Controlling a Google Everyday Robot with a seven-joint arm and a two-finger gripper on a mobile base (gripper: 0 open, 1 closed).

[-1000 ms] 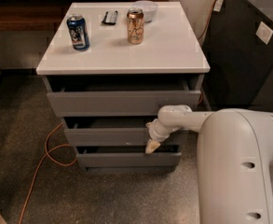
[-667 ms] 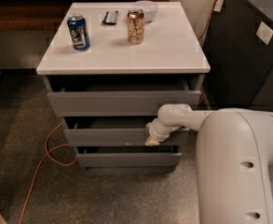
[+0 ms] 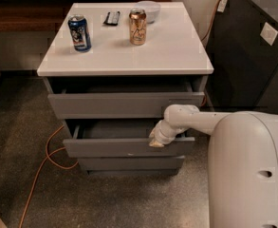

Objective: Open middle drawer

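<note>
Since a second ago, the middle drawer (image 3: pixel 110 147) had slid further out toward me, baring more of its grey tray behind the flat front panel, and the gripper (image 3: pixel 155 141) had come with it.

At the far left, at about eight o'clock from the cabinet, an orange cable (image 3: pixel 47 151) looped over the speckled floor. On the white table top (image 3: pixel 171 51) a blue can (image 3: pixel 79 32) stood upright at ten o'clock; I could see its printing but could not read it. A small dark flat object (image 3: pixel 112 18) lay at eleven o'clock. A gold can (image 3: pixel 138 26) stood upright near twelve, its lettering also unreadable to me, with a white bowl (image 3: pixel 148 9) just behind it.

Below, the top drawer (image 3: pixel 119 106) sat slightly ajar, and the bottom drawer (image 3: pixel 129 163) looked slightly open beneath the middle one.

My gripper rested at the three o'clock end of the middle drawer's front, on its upper edge. It was clamped there. The white arm (image 3: pixel 200 120) ran off toward three o'clock. At two o'clock a dark cabinet (image 3: pixel 243 56) carried a white label (image 3: pixel 269 33), with no text that I could make out.
</note>
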